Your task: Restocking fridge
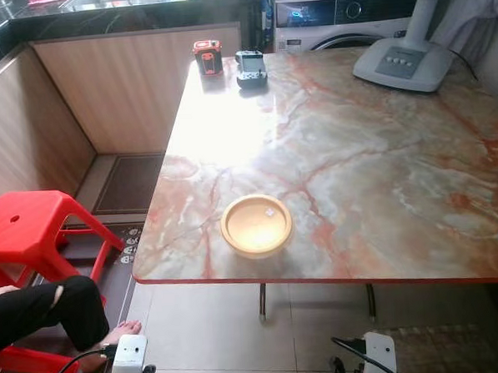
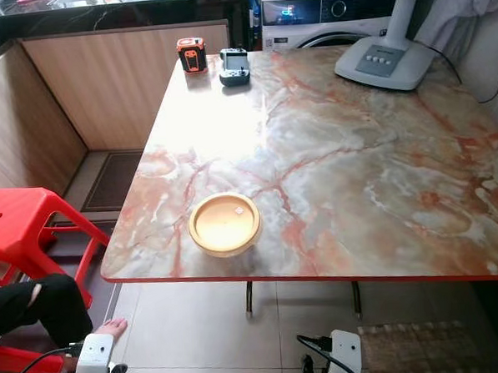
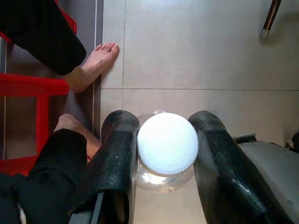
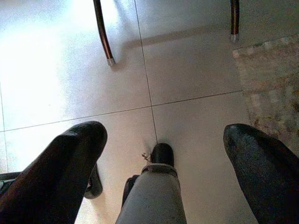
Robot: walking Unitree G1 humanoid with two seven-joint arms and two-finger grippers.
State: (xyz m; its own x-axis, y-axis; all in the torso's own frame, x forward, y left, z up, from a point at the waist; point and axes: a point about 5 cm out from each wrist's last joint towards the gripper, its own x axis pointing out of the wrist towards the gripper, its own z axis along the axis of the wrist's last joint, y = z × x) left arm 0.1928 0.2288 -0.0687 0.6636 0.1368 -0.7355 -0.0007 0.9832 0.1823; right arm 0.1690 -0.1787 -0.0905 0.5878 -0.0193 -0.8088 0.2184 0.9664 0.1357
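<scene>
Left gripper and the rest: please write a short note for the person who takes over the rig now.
Left gripper: shut on a clear bottle with a white cap, held low over the floor tiles, next to a seated person's bare feet.
Right gripper: open, holds nothing, hangs over the floor.
Marble table ahead: a tan bowl near its front edge, two small devices at the far end, a fan base.
Done: bottle picked up.
Left: carry it to the fridge and stock it.
</scene>
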